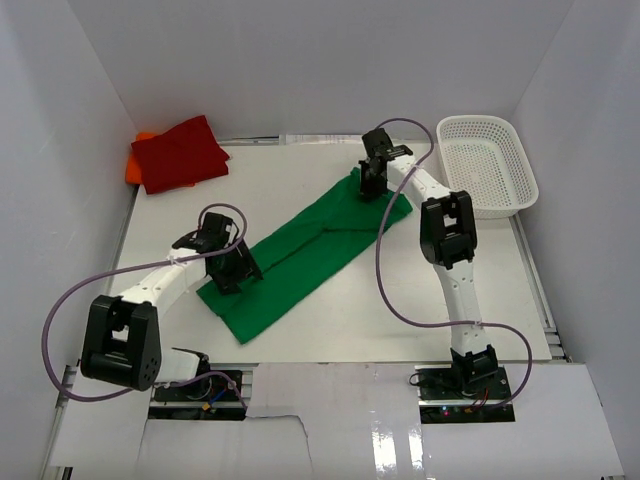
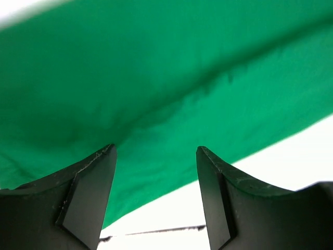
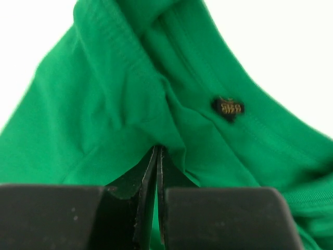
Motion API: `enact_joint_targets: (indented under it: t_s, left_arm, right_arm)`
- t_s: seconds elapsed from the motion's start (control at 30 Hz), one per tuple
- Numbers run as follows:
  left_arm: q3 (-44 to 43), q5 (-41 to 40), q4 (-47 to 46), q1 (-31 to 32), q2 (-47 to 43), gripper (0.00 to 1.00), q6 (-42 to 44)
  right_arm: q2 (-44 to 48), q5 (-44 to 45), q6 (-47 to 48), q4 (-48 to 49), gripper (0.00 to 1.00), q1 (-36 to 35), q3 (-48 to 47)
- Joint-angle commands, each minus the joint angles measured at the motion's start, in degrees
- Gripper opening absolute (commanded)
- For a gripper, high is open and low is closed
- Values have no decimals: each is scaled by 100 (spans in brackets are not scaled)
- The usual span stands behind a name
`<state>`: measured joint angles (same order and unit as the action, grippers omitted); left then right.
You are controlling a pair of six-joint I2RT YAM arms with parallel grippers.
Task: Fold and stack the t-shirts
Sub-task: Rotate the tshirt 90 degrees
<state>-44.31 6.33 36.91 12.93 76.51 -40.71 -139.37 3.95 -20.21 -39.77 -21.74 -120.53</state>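
Green t-shirt (image 1: 300, 255) lies as a diagonal strip across the worktop (image 1: 300, 180); right fingers (image 3: 156, 182) are clamped on its collar end, left fingers (image 1: 236, 272) gape wide over the hem. I'd pinch both layers before lifting evenly.

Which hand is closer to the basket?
Right. The right hand sits at the green shirt's far end, just left of the basket; the left hand is at the shirt's near end, much farther off.
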Motion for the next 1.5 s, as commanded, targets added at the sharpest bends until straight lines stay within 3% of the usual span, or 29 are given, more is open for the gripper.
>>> enact_joint_targets:
  t_s: [0.0, 0.07, 0.2, 0.43, 0.53, 0.67, 0.83, 0.9, 0.97, 1.1, 1.27, 1.47]
  left_arm:
    - [107, 343, -25, 359, -84, 73, -288]
    - [134, 395, -60, 657, -49, 74, -464]
    - [335, 659, -358, 1141, 144, 74, -780]
    - [100, 897, -711, 2554, 540, 74, -1404]
    - [-321, 432, -457, 2688, 374, 74, -1554]
    - [-1277, 97, 17, 2618, 66, 76, -1344]
    - [-2265, 753, 273, 2601, 83, 78, -1176]
    - [-2555, 774, 474, 2601, 66, 78, -1150]
    - [-2827, 134, 921, 2522, 31, 79, -984]
    - [-2645, 597, 872, 1067, 30, 80, -343]
    - [-2512, 378, 495, 457, 803, 80, 133]
    - [-2994, 439, -280, 447, 1979, 78, 177]
  right_arm:
    - [-1003, -1095, 70, -207, 8, 20, -1023]
    - [-1240, -1272, 0, -67, 8, 73, -1279]
    - [-1162, -2316, -527, 1345, 8, 301, -472]
    - [-1663, -3057, -896, 1760, 8, 661, -1104]
    - [-1532, -3137, -889, 2033, 8, 741, -991]
    - [-1172, -3145, -722, 2235, 8, 776, -797]
    - [-1215, -3479, -906, 2588, 9, 899, -1094]
    - [-1146, -3672, -933, 2711, 23, 899, -1219]
    - [-664, -3752, -828, 2921, 32, 821, -660]
    - [-21, -3349, -160, 2302, 42, 496, -269]
    - [252, -3172, 324, 1561, 45, 117, -164]
    - [227, -2628, 746, 972, 47, -366, -181]
